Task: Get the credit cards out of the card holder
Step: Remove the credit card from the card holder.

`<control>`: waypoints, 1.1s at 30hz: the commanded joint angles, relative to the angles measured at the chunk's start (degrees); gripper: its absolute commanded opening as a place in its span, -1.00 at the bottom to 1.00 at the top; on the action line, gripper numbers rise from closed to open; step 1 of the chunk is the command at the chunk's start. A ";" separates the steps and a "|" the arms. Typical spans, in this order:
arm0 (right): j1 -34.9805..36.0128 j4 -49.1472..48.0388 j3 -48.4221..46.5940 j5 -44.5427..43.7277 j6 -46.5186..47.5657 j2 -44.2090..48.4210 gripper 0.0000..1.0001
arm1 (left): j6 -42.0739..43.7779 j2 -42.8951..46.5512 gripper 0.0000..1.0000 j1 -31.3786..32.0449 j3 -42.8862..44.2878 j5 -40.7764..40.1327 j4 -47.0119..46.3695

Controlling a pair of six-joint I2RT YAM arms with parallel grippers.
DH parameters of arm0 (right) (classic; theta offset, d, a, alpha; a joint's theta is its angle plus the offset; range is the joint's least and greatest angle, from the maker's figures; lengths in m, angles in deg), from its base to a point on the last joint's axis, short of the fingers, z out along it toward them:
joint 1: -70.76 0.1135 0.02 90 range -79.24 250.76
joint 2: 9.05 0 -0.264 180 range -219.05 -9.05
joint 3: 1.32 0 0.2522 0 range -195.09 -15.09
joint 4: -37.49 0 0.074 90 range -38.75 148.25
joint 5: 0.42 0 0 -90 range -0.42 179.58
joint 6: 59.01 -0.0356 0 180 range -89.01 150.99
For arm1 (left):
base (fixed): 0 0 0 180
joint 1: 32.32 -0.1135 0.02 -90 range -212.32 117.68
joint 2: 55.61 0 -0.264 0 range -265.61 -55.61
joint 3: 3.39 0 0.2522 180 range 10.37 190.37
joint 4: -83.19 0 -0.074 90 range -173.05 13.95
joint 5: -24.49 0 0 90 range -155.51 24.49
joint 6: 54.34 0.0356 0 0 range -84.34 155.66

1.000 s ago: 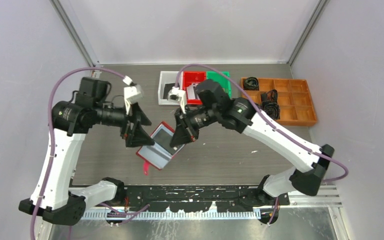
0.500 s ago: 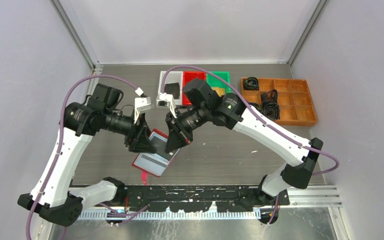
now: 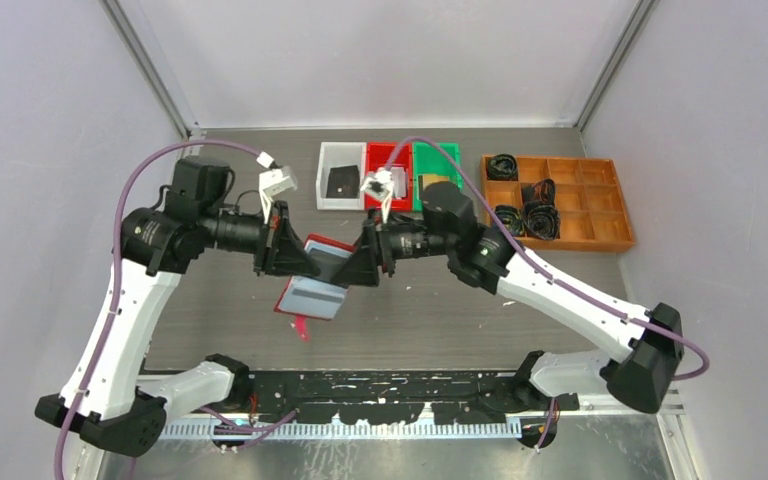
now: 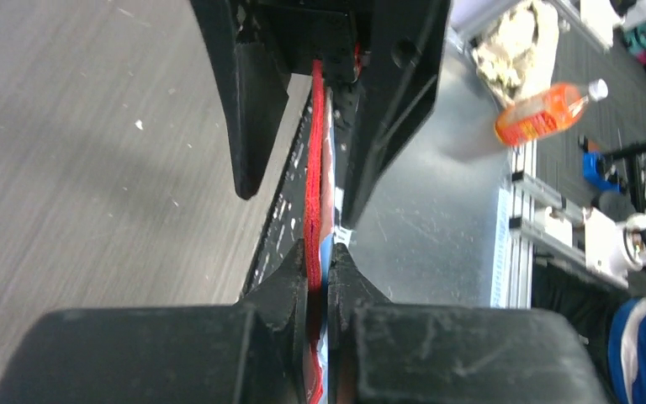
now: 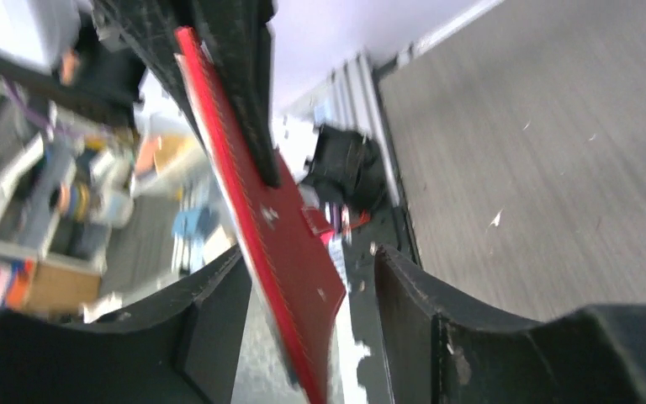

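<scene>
As fingers (image 3: 288, 250) flank card holder (image 3: 315, 298), bins (image 3: 324, 176) behind

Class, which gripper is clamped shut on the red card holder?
The left gripper: it pinches the card holder, while the right gripper stands open around it.

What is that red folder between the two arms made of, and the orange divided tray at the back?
Card holder: probably thin flexible plastic or faux leather; smooth matte red cover, slim layered edge.
Orange tray: likely rigid plastic or painted wood; even flat colour, straight dividers. Too distant to be sure.
</scene>
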 commanded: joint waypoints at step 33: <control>3.66 38.60 -25.74 5.20 15.71 -12.23 -0.99 | 13.34 -2.93 -0.17 -6.27 0.06 13.61 14.81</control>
